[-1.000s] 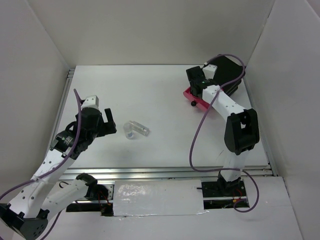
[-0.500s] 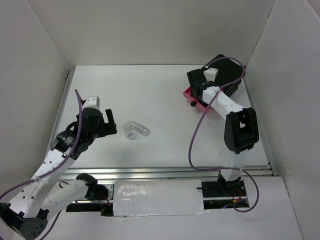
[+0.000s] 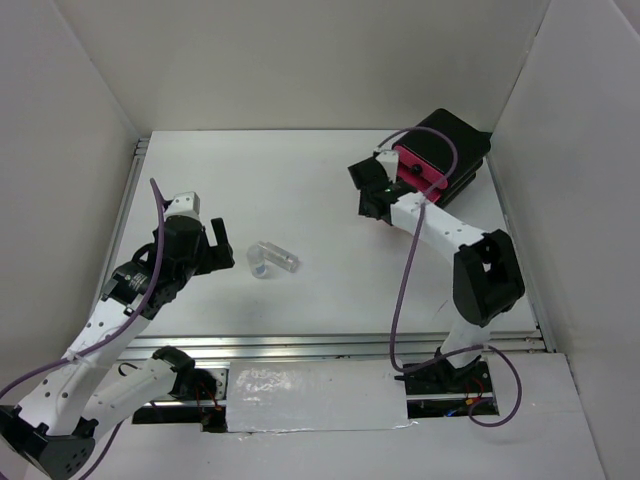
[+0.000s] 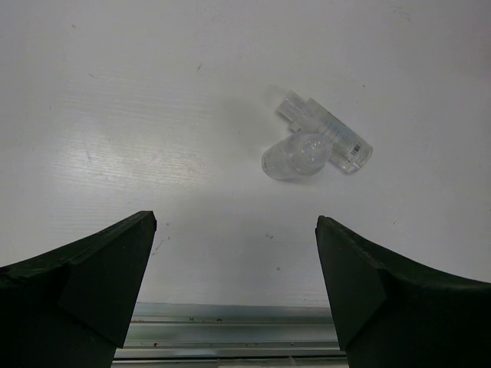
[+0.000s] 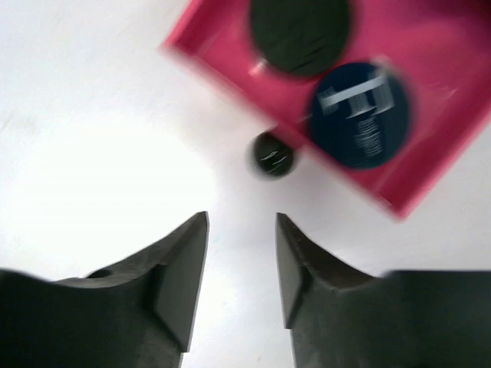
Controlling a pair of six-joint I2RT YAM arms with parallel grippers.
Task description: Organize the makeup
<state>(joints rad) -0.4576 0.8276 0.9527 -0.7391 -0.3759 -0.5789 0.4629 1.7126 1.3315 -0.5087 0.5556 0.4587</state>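
- My left gripper (image 4: 236,224) is open very wide. Nothing is in it.
- It hangs over the white table (image 4: 115,115), on the left side. It is close to the near edge, where the metal rail (image 4: 230,318) runs.
- Out past my left fingers (image 4: 84,276) lie two see-through things. One is a clear tube (image 4: 331,138) lying on its side. The other is a small clear vial (image 4: 295,156).
- The tube and the vial touch each other. The vial is on the side nearer to my left gripper.
- They are near my left gripper, but it does not touch them.
- My right gripper (image 5: 242,222) is over on the right side of the table, well apart from the tube and the vial.
- Its two fingers (image 5: 176,276) have a small gap between them. The gap is empty, so it holds nothing.
- Just past those fingers is a little black knob (image 5: 270,156). It sits right at the front edge of a pink drawer (image 5: 445,77). My fingers do not touch the knob.
- The drawer is open and I can see inside. A black round compact (image 5: 299,31) and a dark-blue round compact (image 5: 360,115) with a white mark lie flat in it, side by side.
- The right wrist view is blurry, so I cannot read the white mark.
- From above, the drawer is part of a black box (image 3: 450,145) at the far right of the table.
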